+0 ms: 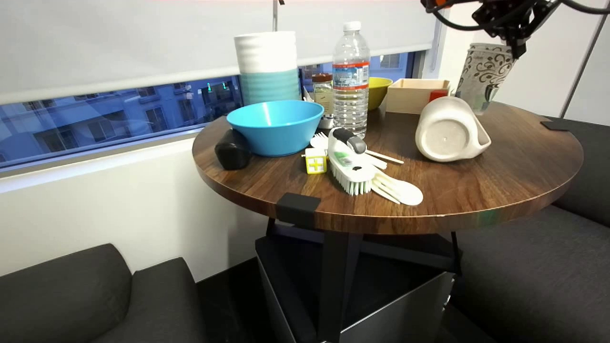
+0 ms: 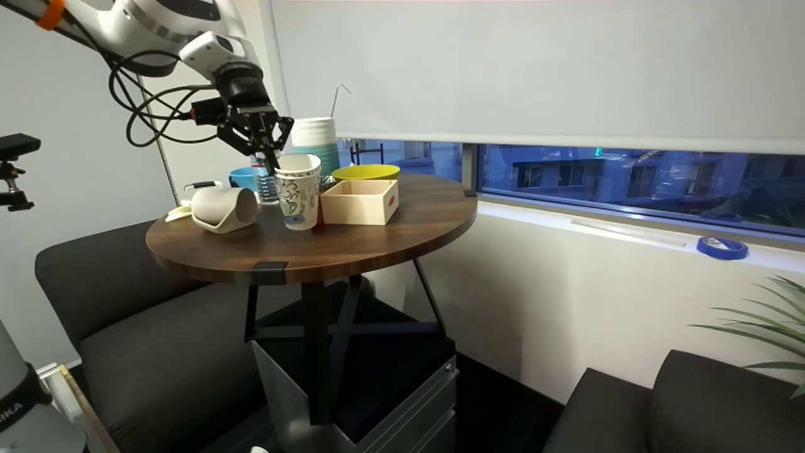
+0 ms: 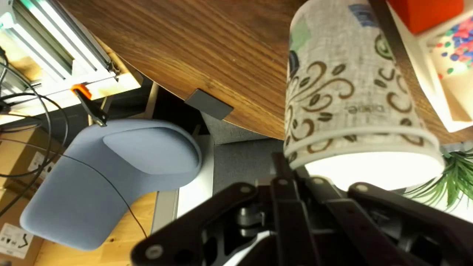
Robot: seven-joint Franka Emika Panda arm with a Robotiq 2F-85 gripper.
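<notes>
The gripper [image 3: 292,168] has its jaws closed almost completely, with only the thin wall of the stacked paper cups [image 3: 351,85] pinched between them at one side of the rim. The cups lean toward the gripper, mouths upward, over the brown table [image 3: 221,55], a little in from the edge near a black bracket [image 3: 208,105]; whether their base touches the wood I cannot tell. Beside them a wooden box [image 2: 355,207] holds small coloured bits [image 3: 460,40], pink, blue and green, blurred in the wrist view, and a red block [image 3: 425,16] sits just outside its wall. A beige mug [image 1: 444,136] lies on its side near the cups, its base facing the table's near edge in an exterior view. Toward the table edge by the window [image 1: 114,114] stand a tall white and teal vase [image 1: 267,66], a blue bowl [image 1: 276,131], a yellow bowl [image 1: 377,93] and a spice jar [image 1: 323,96] with a brown lid and something greenish inside. A capped clear bottle [image 1: 351,78] stands nearer the middle
</notes>
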